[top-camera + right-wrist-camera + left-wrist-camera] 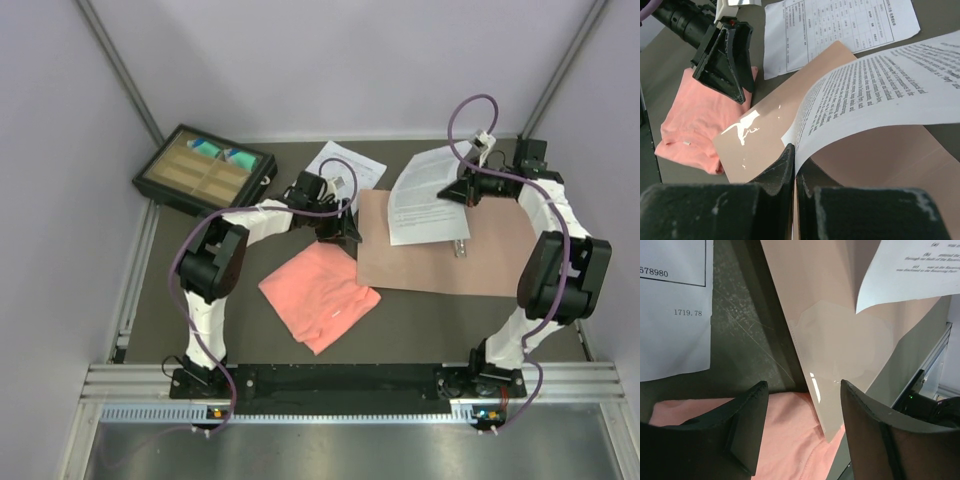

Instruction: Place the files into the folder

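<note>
White dense-text paper sheet (880, 95) pinched in closed right gripper (794, 156), curling above tan card folder (440, 265). Left gripper (802, 390) open, over folder's left edge beside salmon-pink cloth (318, 295).

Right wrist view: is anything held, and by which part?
The right gripper is shut on the dense-text sheet, pinching one edge; the rest arches over the folder.
</note>
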{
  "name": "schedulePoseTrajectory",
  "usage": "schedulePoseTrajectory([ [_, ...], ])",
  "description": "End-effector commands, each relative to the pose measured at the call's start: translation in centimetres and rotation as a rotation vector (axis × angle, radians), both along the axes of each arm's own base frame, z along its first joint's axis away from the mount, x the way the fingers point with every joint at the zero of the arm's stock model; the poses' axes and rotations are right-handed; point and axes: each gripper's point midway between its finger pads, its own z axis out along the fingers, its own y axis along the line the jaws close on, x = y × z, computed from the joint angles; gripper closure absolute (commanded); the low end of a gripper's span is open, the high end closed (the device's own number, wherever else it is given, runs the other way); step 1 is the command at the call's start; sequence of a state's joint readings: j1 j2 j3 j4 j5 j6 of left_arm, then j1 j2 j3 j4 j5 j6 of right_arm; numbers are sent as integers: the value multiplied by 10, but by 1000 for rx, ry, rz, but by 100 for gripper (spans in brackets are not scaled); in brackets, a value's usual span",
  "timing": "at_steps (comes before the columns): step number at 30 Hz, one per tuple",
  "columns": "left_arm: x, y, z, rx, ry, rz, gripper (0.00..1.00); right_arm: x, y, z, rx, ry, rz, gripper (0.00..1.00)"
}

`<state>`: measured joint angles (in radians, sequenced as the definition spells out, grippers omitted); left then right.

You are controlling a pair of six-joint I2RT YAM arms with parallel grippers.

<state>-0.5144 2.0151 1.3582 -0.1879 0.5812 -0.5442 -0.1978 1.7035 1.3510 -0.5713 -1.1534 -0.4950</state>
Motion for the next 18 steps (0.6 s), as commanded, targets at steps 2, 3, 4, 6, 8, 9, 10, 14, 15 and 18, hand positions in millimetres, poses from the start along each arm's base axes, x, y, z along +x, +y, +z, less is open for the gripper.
schedulePoseTrajectory([
  [2, 12, -10, 3, 2, -41, -16, 37, 11, -12, 11, -1, -84, 10, 100],
  [3, 11, -11, 2, 2, -37, -18, 37, 11, -11, 10, -1, -80, 15, 100],
  [4, 11, -11, 1, 2, -35, -19, 37, 10, -11, 8, 2, -74, 19, 100],
  [6, 11, -14, 0, -6, -30, -28, 39, 10, -10, 3, 6, -60, 26, 100],
  [8, 11, -16, -1, -11, -23, -28, 40, 10, -10, -1, 7, -59, 23, 100],
  [9, 12, -16, -1, -15, -22, -30, 40, 10, -11, -3, 12, -52, 24, 100],
  [10, 11, -17, -1, -20, -17, -33, 41, 8, -9, -2, 18, -49, 31, 100],
  [14, 11, -20, -1, -39, -8, -35, 43, 1, -5, 1, 46, -38, 55, 100],
  [15, 11, -21, -1, -42, -8, -34, 43, 0, -4, 3, 50, -46, 64, 100],
  [18, 10, -24, 0, -58, -2, -41, 44, -8, 1, 7, 85, -44, 97, 100],
])
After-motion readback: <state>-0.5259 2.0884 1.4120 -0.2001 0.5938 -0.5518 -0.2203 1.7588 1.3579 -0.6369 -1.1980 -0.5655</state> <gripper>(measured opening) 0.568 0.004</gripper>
